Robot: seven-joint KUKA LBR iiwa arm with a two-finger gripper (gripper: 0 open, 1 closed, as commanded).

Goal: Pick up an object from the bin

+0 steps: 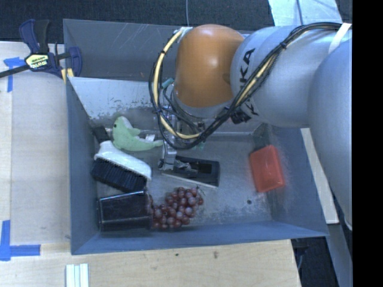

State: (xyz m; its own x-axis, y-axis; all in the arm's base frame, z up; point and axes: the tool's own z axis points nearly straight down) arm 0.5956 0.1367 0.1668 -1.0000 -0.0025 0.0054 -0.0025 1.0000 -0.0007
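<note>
Hanging over the bin's (81, 160) middle, the jaws, whose spread cannot be told under the orange wrist cover (206, 64), sit at the nine o'clock end of a flat black tool (200, 170), purple grapes (176, 208) at its six o'clock.

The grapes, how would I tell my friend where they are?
Look in the grey metal bin, along its lower wall. Just right of the black rectangular box lies the bunch of dark red grapes. It is the only bumpy cluster of little round balls.
</note>
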